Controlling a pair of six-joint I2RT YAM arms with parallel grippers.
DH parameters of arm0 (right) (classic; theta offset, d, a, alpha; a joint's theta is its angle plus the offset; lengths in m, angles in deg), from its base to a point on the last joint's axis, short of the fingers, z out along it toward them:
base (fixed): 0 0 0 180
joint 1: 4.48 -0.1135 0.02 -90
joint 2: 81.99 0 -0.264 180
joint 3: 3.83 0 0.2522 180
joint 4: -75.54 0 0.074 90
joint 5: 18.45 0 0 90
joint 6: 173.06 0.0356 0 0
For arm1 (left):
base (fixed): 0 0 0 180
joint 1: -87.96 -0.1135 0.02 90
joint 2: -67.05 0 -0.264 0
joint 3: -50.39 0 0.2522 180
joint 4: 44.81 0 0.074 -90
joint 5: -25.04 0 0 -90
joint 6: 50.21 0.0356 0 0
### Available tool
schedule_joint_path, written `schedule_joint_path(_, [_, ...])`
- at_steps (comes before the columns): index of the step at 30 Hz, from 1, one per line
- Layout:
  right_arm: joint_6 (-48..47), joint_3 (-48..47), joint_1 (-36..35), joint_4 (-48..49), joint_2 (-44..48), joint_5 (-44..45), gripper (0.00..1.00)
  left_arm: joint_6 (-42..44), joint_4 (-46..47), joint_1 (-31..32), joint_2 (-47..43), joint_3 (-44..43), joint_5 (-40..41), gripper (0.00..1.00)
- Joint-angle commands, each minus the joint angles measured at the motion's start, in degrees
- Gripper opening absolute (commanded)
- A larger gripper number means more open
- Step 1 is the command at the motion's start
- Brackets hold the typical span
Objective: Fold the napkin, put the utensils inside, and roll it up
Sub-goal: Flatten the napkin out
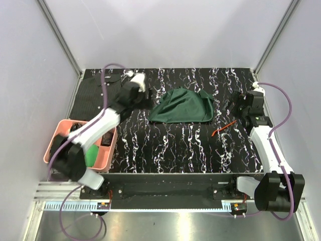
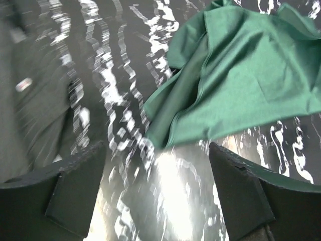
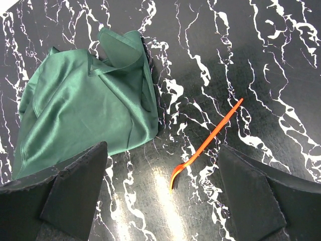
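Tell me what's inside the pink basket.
A green item and a dark item show in the pink basket; the left arm covers the rest.

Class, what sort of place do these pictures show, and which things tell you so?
Probably a lab robot test cell: two arms bolted at the edge of a marbled table, plain white walls boxing it in, and a napkin and fork as props.

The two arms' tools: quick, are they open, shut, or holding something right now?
Left tool: open, holding nothing.
Right tool: open, holding nothing.
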Motion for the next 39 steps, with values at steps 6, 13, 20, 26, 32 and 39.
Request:
schedule_joint_path(6, [0.1, -0.7, -0.1, 2.5, 0.0, -1.0, 1.00, 5.8, 6.3, 2.1, 25.7, -18.4, -10.0, 0.71])
schedule_joint_path(13, [0.4, -0.5, -0.1, 2.9, -1.0, -3.0, 1.00, 4.2, 6.4, 2.1, 33.4, -22.8, -13.3, 0.69])
schedule_joint_path(20, [0.6, -0.3, -0.1, 3.1, -1.2, -3.5, 1.00, 3.0, 8.9, 2.2, 36.1, -22.3, -15.4, 0.62])
schedule_joint_path(26, [0.7, -0.2, -0.1, 3.1, -1.1, -3.5, 1.00, 1.1, 11.0, 2.3, 38.0, -21.9, -17.4, 0.42])
schedule_joint_path(32, [0.6, -0.1, -0.1, 3.1, -1.3, -3.8, 1.00, 1.9, 13.2, 4.1, 36.2, -19.4, -19.8, 0.00])
schedule_joint_path(39, [0.9, -1.2, -0.1, 2.6, -1.6, -5.6, 1.00, 4.3, 24.6, 9.4, 24.2, -3.4, -25.7, 0.00])
